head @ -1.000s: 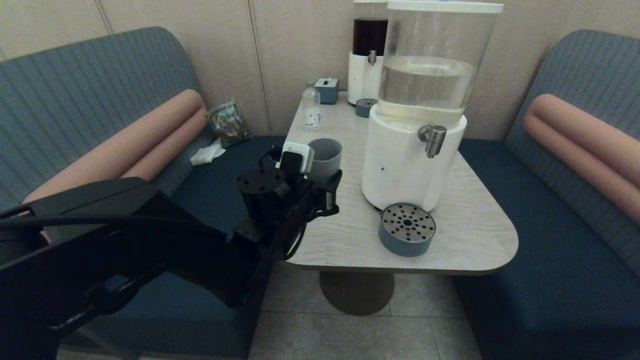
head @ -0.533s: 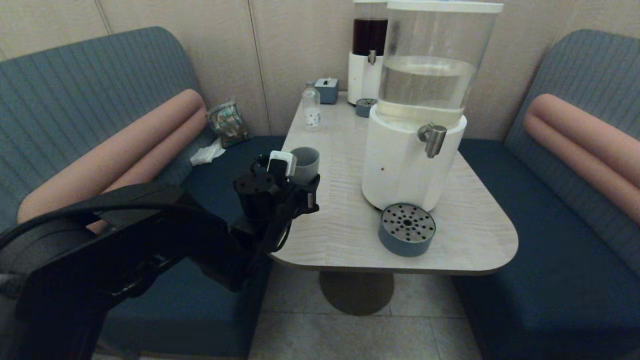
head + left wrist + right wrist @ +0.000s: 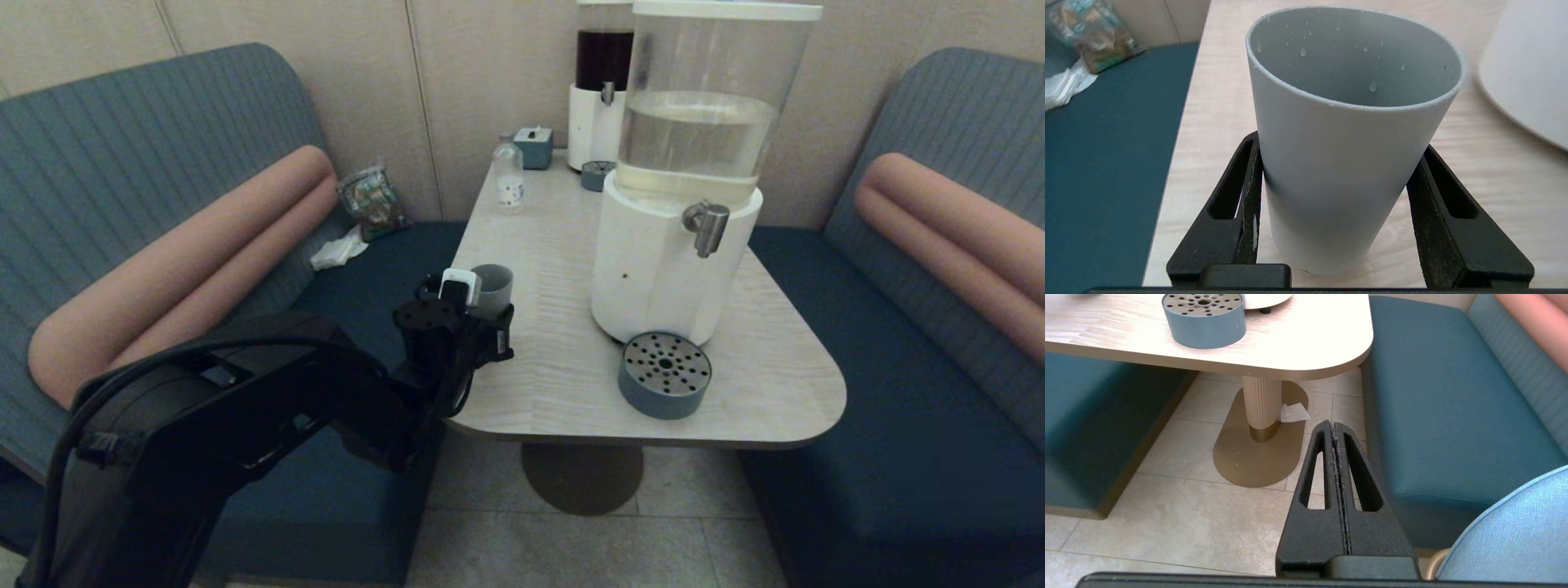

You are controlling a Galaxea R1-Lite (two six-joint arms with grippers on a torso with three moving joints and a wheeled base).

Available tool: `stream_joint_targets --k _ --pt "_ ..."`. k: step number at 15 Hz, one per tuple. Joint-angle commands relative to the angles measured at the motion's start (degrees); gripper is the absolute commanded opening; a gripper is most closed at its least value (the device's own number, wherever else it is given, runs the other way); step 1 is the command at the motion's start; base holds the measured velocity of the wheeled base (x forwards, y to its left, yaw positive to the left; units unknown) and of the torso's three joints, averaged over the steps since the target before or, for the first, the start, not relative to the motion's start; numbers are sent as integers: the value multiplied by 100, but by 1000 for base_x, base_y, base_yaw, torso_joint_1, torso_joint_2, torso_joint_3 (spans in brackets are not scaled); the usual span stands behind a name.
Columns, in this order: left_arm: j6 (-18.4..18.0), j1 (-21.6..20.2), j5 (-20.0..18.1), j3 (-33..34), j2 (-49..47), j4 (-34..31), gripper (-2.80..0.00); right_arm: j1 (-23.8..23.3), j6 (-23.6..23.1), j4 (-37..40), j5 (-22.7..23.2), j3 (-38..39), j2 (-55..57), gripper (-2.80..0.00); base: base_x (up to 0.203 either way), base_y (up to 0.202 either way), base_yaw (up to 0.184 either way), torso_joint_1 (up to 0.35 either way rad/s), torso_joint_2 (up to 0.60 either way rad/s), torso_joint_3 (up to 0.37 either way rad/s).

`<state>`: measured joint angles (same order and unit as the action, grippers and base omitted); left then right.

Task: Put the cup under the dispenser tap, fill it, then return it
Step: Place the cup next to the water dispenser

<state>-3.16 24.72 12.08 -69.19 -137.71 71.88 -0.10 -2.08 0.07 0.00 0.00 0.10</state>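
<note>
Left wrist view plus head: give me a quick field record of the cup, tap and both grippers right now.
cup: upright on the table's left edge, droplets on inner wall, contents not visible
left gripper: fingers either side of the cup, contact unclear
dispenser tap: nothing beneath it; drip tray sits on the table below
right gripper: shut, empty, low over the floor beside the table

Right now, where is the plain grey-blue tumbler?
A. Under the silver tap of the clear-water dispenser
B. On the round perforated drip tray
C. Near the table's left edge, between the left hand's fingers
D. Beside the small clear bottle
C: the plain grey-blue tumbler stands on the pale wood table near its left edge, with the left hand closed around it, away from the silver tap.
</note>
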Motion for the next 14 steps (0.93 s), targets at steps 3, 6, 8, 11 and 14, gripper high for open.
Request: stream_joint_targets --k 3,6,8,11,14 --pt "47 -1 10 -32 -124 33 -280 1 -2 1 0 0 8 -280 0 0 0 0 0 0" --pt "61 7 14 -33 -116 11 0 1 -2 1 0 0 8 -280 0 0 0 0 0 0" --pt "70 7 5 -24 -79 55 0 1 -2 1 0 0 8 -280 0 0 0 0 0 0" --pt "131 7 -12 37 -10 107 0 1 -2 1 0 0 8 -280 0 0 0 0 0 0" --pt "129 12 13 64 122 160 0 -7 -2 1 0 0 8 -280 0 0 0 0 0 0"
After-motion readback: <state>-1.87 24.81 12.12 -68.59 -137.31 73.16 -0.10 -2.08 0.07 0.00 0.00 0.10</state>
